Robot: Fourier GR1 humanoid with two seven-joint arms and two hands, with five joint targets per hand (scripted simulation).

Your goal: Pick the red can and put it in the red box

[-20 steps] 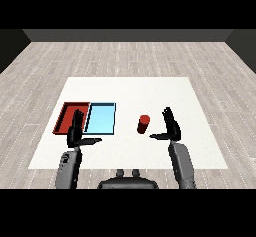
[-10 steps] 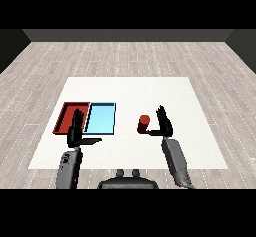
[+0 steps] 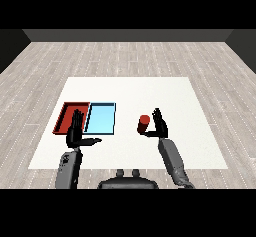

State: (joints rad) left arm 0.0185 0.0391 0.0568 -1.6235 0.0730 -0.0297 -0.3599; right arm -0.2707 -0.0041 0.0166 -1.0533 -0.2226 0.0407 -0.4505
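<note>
**Right hand at the red can, trays to the left**

A small red cylindrical can (image 3: 144, 124) stands upright on the flat white table (image 3: 150, 88), right of centre. The robot's black right hand (image 3: 160, 126) is raised just beside the can on its right, fingers extended upward and relaxed, not wrapped round it; whether the thumb touches the can cannot be told.

2 shallow trays lie side by side, touching, on the table's left part: a red rectangular tray (image 3: 64, 118) on the outside and a light blue rectangular tray (image 3: 102, 118) next to it, nearer the can. The black left hand (image 3: 77, 132) is held up in front of the trays' near edge, fingers straight and thumb stretched out sideways, holding nothing.
</note>
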